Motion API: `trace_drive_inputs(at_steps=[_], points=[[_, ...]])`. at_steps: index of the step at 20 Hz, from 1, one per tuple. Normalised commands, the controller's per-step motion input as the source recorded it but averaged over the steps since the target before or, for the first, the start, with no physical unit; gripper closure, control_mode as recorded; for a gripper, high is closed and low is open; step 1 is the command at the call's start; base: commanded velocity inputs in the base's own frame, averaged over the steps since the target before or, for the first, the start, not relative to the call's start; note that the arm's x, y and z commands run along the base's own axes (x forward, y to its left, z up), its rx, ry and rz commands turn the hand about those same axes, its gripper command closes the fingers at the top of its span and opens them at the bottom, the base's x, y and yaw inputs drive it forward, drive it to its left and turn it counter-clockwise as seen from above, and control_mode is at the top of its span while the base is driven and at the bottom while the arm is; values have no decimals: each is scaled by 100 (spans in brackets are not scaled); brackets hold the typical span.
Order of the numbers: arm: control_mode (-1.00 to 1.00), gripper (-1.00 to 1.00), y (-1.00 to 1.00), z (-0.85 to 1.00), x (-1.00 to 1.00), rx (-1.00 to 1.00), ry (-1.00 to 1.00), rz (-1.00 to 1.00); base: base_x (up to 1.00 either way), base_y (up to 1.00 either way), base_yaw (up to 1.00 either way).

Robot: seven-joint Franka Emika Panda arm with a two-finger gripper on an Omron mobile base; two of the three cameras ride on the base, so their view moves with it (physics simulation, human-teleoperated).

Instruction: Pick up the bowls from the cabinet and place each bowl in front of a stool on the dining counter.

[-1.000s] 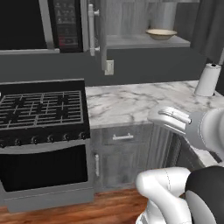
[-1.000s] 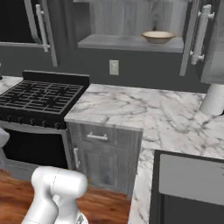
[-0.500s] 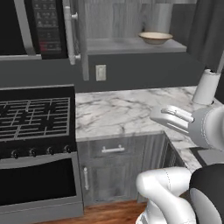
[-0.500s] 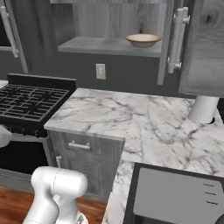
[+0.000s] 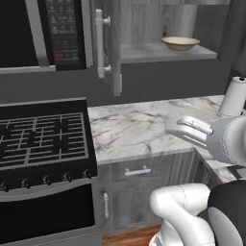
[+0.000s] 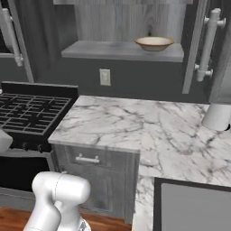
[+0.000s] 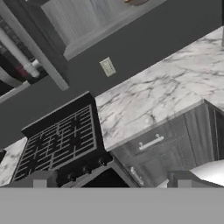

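Sitting on the shelf of the open grey wood-grain cabinet (image 6: 122, 49) is 1 cream-tan bowl (image 6: 154, 43), wide and shallow with a brownish rim, toward the right end of that shelf. In the left base view the same bowl (image 5: 179, 43) rests high up, above and behind the marble surface (image 5: 144, 127). The cabinet's doors stand swung open, each with a long light-grey bar handle (image 6: 208, 43); the right door hangs just right of the bowl, the left door (image 5: 106, 43) well to the bowl's left, beside a black microwave (image 5: 43, 33). Below the shelf, a white wall outlet (image 6: 104, 77) sits on the dark back wall. Under that spreads the white grey-veined marble surface, with a grey drawer front and metal pull (image 6: 87, 159) beneath its edge. A black gas stove (image 5: 41, 139) adjoins the surface, down and left of the bowl. A white paper-towel roll (image 5: 234, 96) stands upright on the surface, below and right of the bowl. The gripper (image 7: 111, 179) has its 2 grey tips spread wide apart with nothing between them, well below the bowl's shelf and facing the stove and drawer.
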Motion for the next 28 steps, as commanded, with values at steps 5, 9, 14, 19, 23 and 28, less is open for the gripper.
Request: trace_drive_inputs(at_steps=[5, 9, 14, 19, 23, 28], points=[[100, -100, 0, 0, 0, 0, 0, 0, 29, 0, -1], [100, -100, 0, 0, 0, 0, 0, 0, 83, -44, 0], [100, -100, 0, 0, 0, 0, 0, 0, 89, -58, 3], [100, -100, 0, 0, 0, 0, 0, 0, 95, -66, 8], [100, -100, 0, 0, 0, 0, 0, 0, 100, -69, 10], [100, -100, 0, 0, 0, 0, 0, 0, 100, -48, 0]])
